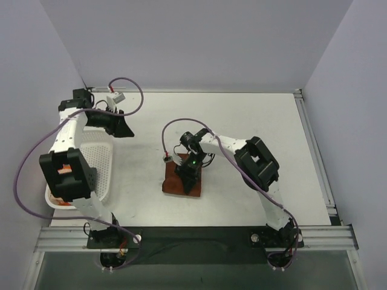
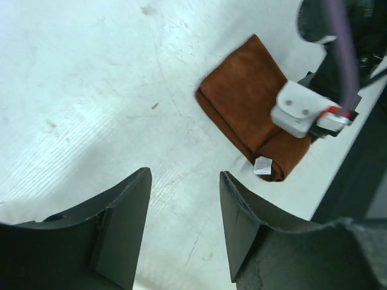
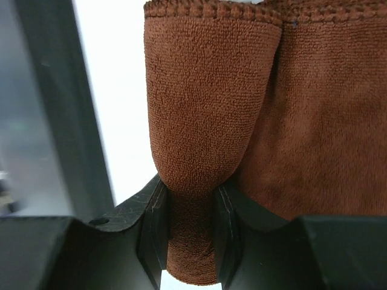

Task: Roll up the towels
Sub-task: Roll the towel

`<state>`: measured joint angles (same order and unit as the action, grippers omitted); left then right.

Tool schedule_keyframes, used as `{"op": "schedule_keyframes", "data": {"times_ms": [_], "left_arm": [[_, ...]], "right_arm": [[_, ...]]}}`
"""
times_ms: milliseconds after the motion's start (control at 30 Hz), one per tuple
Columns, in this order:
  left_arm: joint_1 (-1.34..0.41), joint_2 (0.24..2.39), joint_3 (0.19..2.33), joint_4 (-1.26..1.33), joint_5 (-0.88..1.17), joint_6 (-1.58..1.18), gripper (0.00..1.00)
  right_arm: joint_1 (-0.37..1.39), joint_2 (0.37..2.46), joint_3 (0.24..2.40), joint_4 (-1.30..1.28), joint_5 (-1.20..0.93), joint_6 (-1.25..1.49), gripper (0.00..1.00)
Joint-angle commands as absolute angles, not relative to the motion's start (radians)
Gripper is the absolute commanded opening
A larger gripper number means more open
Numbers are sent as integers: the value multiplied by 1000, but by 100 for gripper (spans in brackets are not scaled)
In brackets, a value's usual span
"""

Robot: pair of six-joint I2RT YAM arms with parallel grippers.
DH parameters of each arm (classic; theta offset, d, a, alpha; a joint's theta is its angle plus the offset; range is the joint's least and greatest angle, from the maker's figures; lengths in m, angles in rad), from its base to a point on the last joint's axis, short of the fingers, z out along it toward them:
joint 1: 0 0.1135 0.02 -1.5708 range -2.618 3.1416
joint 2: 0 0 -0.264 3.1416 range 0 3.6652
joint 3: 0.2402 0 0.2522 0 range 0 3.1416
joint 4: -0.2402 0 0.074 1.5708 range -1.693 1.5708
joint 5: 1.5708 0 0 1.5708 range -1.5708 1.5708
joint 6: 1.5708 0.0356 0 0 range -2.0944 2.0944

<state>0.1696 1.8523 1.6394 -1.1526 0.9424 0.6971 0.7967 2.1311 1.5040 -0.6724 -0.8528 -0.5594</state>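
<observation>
**Rust-brown towel [image 1: 180, 181] on a white table [image 1: 260, 121], with black-and-white arms over it**

The towel is one even rust brown. Close up it shows a fine looped pile and a stitched hem of the same colour, and its small tag [image 2: 262, 165] is white. The table is white with faint grey scuffs. The basket [image 1: 103, 158] is white with a fine lattice pattern. The left arm [image 1: 66, 136] and right arm [image 1: 227, 144] have white links and black joints. The left gripper [image 2: 185, 175] and right gripper [image 3: 190, 187] are matte black. The cables [image 1: 24, 163] are purple. A connector [image 2: 299, 112] is pale grey with a red band. A green light [image 1: 193, 162] glows on the right wrist. The walls [image 1: 199, 42] are pale lavender-grey.
</observation>
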Motion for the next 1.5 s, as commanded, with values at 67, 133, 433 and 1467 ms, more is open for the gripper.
{"op": "schedule_keyframes", "data": {"times_ms": [67, 133, 433, 1467], "left_arm": [[137, 1429, 1327, -800, 864, 623, 63], [59, 1343, 1199, -773, 766, 658, 64], [-527, 999, 816, -664, 431, 864, 80], [-965, 1460, 729, -521, 328, 663, 21]], "right_arm": [[767, 2358, 1581, -959, -991, -569, 0], [749, 2396, 1598, -989, -1022, -574, 0], [707, 2558, 1747, -1132, -1121, -600, 0], [568, 2514, 1914, -1187, -1091, -422, 36]]}}
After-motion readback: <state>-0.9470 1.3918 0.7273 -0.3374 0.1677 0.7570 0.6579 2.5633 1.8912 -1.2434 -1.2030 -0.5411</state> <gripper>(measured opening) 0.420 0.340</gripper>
